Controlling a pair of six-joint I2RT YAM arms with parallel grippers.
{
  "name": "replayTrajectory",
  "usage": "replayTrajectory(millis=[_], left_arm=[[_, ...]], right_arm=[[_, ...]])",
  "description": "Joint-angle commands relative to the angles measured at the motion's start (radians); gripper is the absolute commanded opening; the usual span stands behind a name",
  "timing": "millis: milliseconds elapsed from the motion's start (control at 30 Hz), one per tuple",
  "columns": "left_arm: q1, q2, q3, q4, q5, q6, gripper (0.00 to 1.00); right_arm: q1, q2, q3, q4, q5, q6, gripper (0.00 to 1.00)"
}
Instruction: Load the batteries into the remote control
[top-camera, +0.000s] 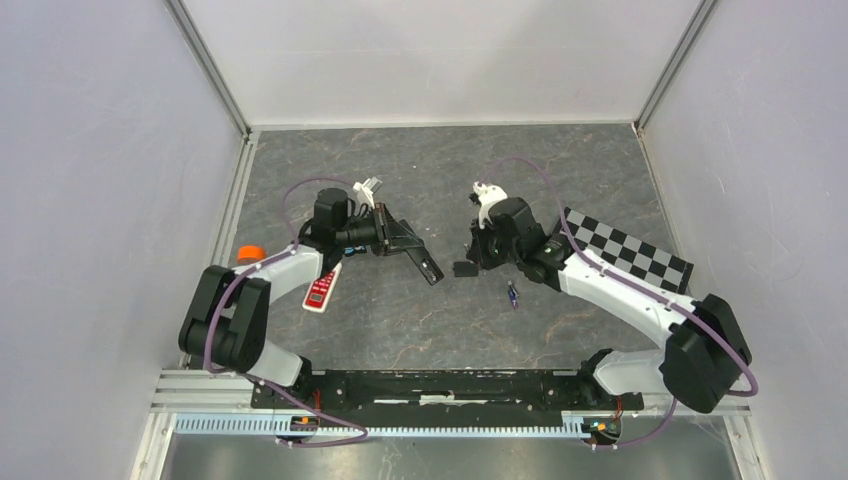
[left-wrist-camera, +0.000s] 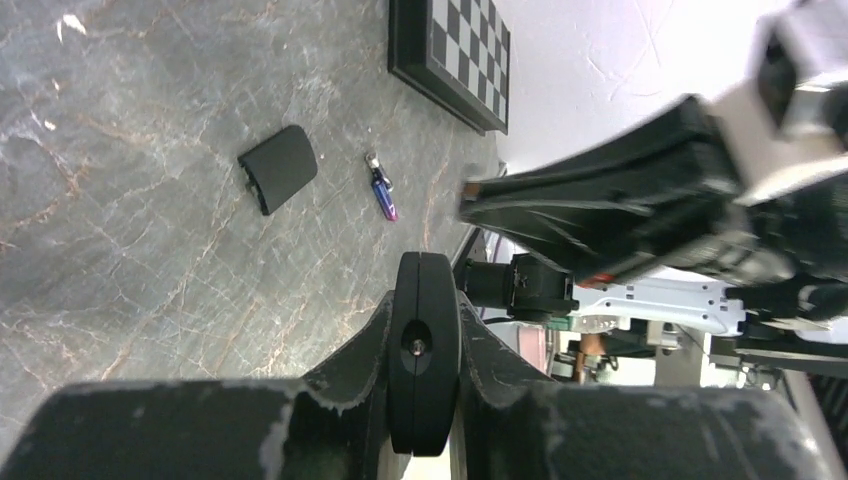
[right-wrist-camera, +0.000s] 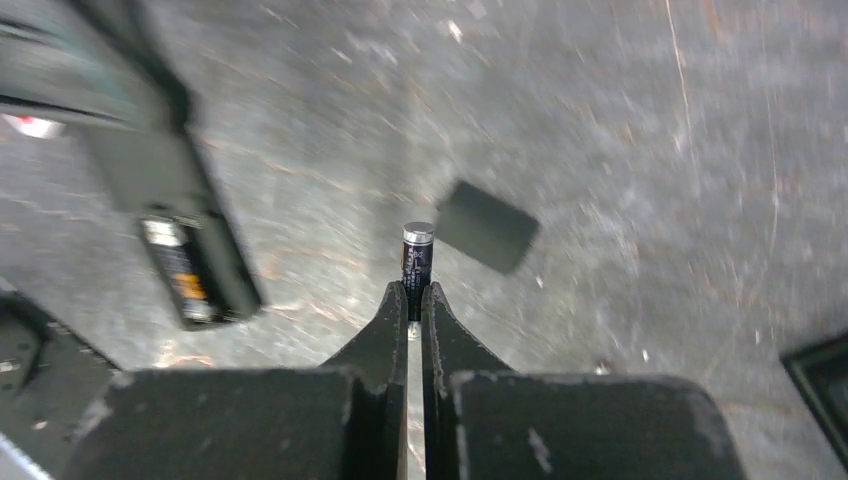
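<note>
My left gripper is shut on the black remote control and holds it above the table. The left wrist view shows that remote end-on, pinched between my fingers. My right gripper is shut on a slim dark battery, whose silvery end sticks out past the fingertips. It hovers to the right of the remote, whose back is open and shows an orange-marked patch. A small blue and purple object lies on the table below the right gripper; it also shows in the left wrist view.
The black battery cover lies on the table between the arms, also seen at cover. A red and white remote lies by the left arm. A checkerboard sits at the right, an orange cap at the left.
</note>
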Motion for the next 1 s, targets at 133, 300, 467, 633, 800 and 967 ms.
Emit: replayTrajectory(millis=[133,300,467,633,800,967], left_arm=[[-0.013,0.072,0.038,0.135,0.070,-0.115,0.02],[-0.013,0.092,0.041,0.173,0.053,-0.146,0.02],[-0.013,0.114,0.040,0.228,0.043,-0.187,0.02],[-0.013,0.122,0.045,0.228,0.034,-0.194,0.02],[-0.013,0.129,0.051,0.229,0.029,-0.202,0.02],[-0.013,0.133,0.056,0.229,0.023,-0.211,0.02]], right_arm=[[0.015,-0.018,0.158,0.081,-0.237,-0.090,0.00],[0.035,-0.002,0.179,0.063,-0.296,-0.110,0.00],[0.047,0.034,0.198,0.021,-0.311,-0.143,0.00],[0.054,0.057,0.202,0.007,-0.294,-0.158,0.00],[0.069,0.078,0.212,-0.019,-0.289,-0.179,0.01],[0.080,0.090,0.204,-0.017,-0.279,-0.180,0.02]])
